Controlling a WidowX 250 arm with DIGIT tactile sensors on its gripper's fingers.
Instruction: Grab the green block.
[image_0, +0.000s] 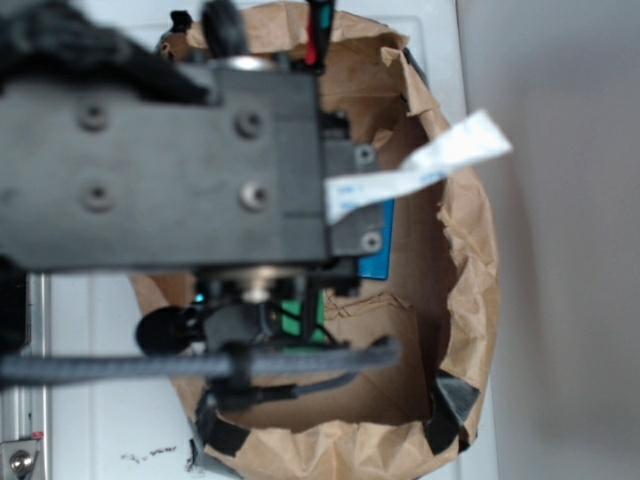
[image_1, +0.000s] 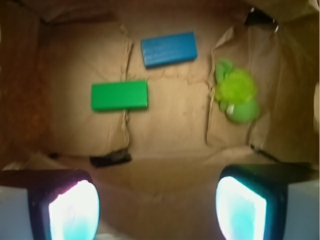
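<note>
The green block (image_1: 119, 95) lies flat on the floor of a brown paper bag (image_1: 170, 125), left of centre in the wrist view. In the exterior view only a sliver of it (image_0: 296, 318) shows under the arm. My gripper (image_1: 157, 210) is open and empty, held above the bag floor, its two glowing pads (image_1: 75, 212) wide apart at the bottom of the wrist view. The block is ahead of the gripper and to the left, clear of both pads.
A blue block (image_1: 169, 49) lies beyond the green one, partly seen in the exterior view (image_0: 380, 245). A fuzzy lime-green plush toy (image_1: 236, 97) sits at the right. The crumpled bag walls (image_0: 470, 260) rise all round. A black piece of tape is stuck to the bag near the front.
</note>
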